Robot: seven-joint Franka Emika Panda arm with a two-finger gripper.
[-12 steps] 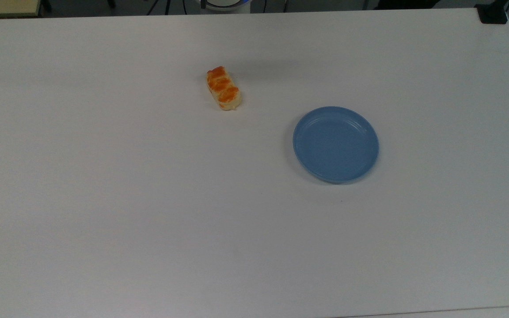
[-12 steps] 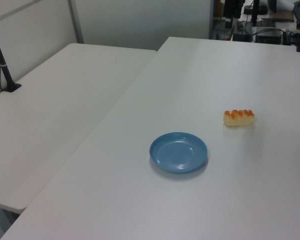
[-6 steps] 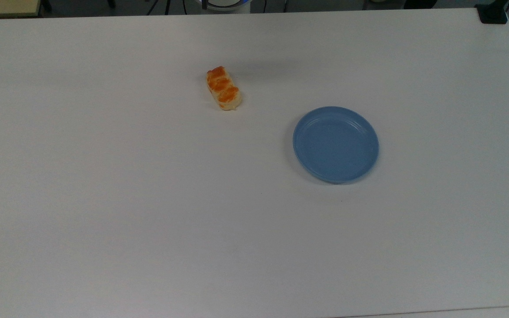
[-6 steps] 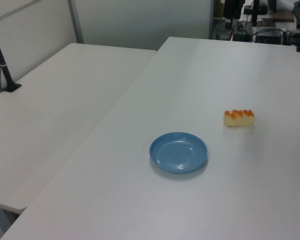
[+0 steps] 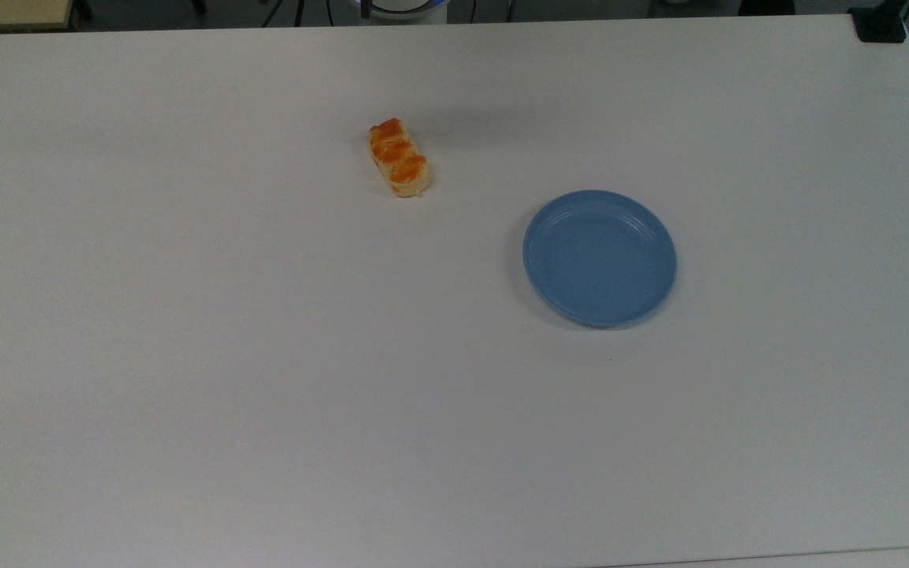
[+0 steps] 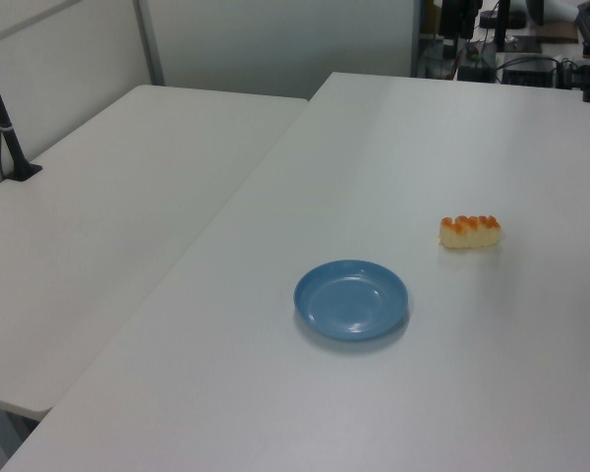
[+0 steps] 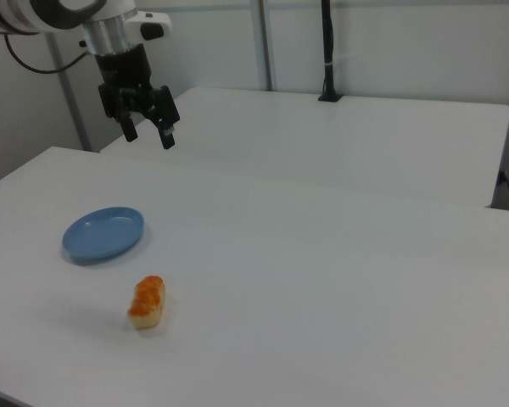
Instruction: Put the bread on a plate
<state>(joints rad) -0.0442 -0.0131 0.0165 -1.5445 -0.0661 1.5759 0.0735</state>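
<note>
Top view: white laminate table (image 5: 265,355); small oblong pale-yellow bread (image 5: 399,157) with orange-brown bumps lies flat, well apart from the round blue plastic plate (image 5: 599,258), which holds nothing.

Left view: second white table (image 6: 108,216) adjoins; grey partition wall (image 6: 275,39) behind.

Right view: black two-finger gripper (image 7: 146,133) hangs high, fingers spread, gripping nothing; plate below them, bread nearer the camera.

- The blue plate (image 6: 351,300) sits flat on the white table (image 6: 442,393), nothing on it.
- The bread (image 6: 470,232) lies on the table at about 2 o'clock from the plate, well apart from it, orange bumps up.
- A second white table (image 6: 108,226) is at 9 o'clock.
</note>
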